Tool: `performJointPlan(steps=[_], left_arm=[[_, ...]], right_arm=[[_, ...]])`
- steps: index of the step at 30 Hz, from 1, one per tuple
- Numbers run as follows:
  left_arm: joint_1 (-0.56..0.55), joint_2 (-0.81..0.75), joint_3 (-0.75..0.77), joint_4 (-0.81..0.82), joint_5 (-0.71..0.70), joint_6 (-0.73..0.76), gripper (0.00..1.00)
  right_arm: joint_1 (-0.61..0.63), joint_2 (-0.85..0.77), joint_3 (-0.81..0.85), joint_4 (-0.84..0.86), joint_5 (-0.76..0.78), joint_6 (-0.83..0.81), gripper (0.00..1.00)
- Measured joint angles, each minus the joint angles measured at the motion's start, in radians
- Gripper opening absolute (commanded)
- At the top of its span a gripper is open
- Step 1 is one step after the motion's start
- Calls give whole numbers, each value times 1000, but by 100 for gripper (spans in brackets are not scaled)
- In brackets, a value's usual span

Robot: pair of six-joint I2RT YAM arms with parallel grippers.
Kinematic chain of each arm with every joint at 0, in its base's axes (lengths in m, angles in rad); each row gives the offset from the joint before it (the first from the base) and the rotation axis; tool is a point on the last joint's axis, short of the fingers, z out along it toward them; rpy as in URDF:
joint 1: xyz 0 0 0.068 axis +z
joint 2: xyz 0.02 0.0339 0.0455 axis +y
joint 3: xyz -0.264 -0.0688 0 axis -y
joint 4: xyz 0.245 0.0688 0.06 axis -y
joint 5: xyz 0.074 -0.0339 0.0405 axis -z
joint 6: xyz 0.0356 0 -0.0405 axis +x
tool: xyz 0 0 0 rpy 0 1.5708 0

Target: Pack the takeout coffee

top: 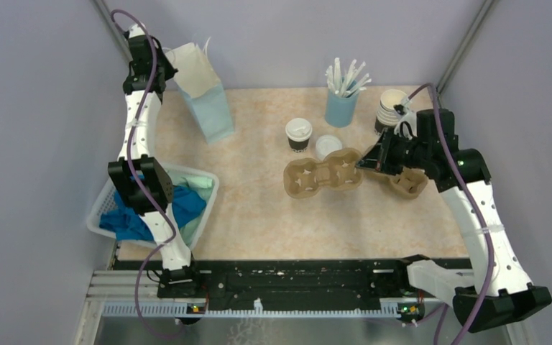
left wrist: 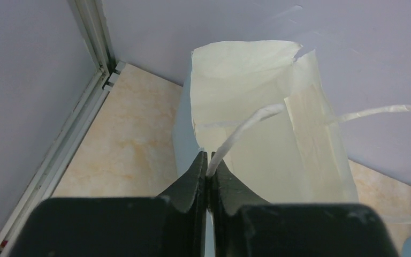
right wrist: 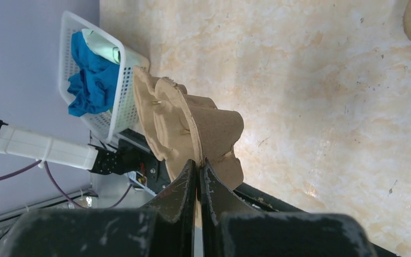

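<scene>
At 8 o'clock on the table (top: 273,223), nearest the arm bases, a white basket (top: 208,208) holds blue cloth (top: 126,223). Near the middle lies a brown cup carrier (top: 323,175). The right gripper (right wrist: 199,163) is clenched on the carrier's 3 o'clock edge, with thin cardboard pinched between its fingers. A second carrier (top: 410,184) sits partly under that arm. The takeout coffee (top: 298,134) stands upright with its lid on at 11 o'clock from the held carrier, apart from it. A loose white lid (top: 328,146) lies just beside the coffee at 4 o'clock. Farther back are a blue holder of straws (top: 341,108) and a stack of cups (top: 390,108). At the far 10 o'clock corner, the left gripper (left wrist: 210,168) is closed on the handle of the open paper bag (left wrist: 246,107).
</scene>
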Motion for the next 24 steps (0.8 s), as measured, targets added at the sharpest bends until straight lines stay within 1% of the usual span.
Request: performJointPlan(steps=[5,14,19,24], left_arm=[[0,-30,-24,-9,25,-34,0],[0,-206,-134,-76,175,-105,0],[0,-343,-238,-103,290,-156,0],[0,-466,-306,-134,402,-169,0]], right_arm=[[0,-71,-6,-2,4,17,0],[0,-190,-28,-56,-17,27,0],[0,-257,-40,-87,-31,41,0],[0,-308,-40,-122,-64,42,0]])
